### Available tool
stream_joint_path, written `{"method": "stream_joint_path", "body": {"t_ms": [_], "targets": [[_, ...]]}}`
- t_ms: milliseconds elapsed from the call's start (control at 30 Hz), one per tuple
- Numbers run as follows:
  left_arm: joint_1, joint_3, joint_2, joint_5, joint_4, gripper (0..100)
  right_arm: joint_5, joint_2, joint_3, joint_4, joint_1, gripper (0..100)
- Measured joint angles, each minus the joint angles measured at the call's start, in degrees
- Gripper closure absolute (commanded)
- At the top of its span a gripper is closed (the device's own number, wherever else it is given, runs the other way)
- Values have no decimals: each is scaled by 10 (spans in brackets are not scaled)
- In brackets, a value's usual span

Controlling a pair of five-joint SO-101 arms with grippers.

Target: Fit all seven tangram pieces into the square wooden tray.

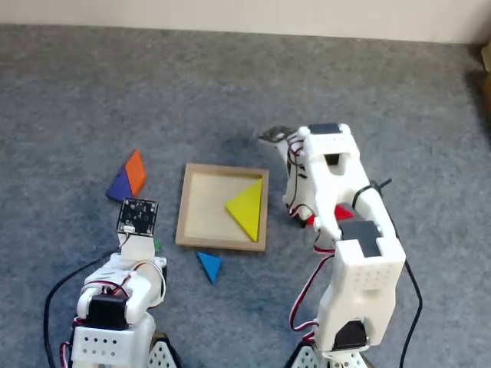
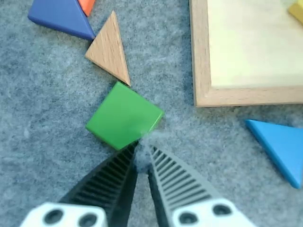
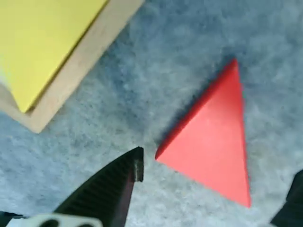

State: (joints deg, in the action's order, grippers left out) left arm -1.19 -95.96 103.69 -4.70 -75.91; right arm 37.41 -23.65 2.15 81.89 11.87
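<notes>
Left gripper (image 2: 143, 149): ribbed black fingers closed to a thin slit, nothing pinched. Green square (image 2: 124, 116) lies flat just ahead of the tips, one edge at or touching them; glossy top, thick sides. Beyond it is a bare wood triangle (image 2: 110, 49), one corner meeting the square's far corner. Farther ahead are the navy triangle (image 2: 61, 16) and the orange piece (image 2: 86, 4), pressed side by side. Light blue triangle (image 2: 279, 144) lies off to one side of the fingers, just outside the tray (image 2: 201, 52).

Right gripper (image 3: 215, 177): spread wide, grasping nothing. Red triangle (image 3: 213, 142) lies flat on the grey carpet (image 3: 156, 56) between the two fingers, near one tip, touching neither that I can see.

Tray ahead of this gripper, pale wood, raised rim. Yellow triangle (image 1: 247, 205), large, sits inside against the rim on this gripper's side.
</notes>
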Motion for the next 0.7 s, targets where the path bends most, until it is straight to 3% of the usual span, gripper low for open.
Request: {"method": "stream_joint_path", "body": {"t_ms": [700], "targets": [[0,0,0,0,0,995,40,-33,14,-20,-7,572]]}}
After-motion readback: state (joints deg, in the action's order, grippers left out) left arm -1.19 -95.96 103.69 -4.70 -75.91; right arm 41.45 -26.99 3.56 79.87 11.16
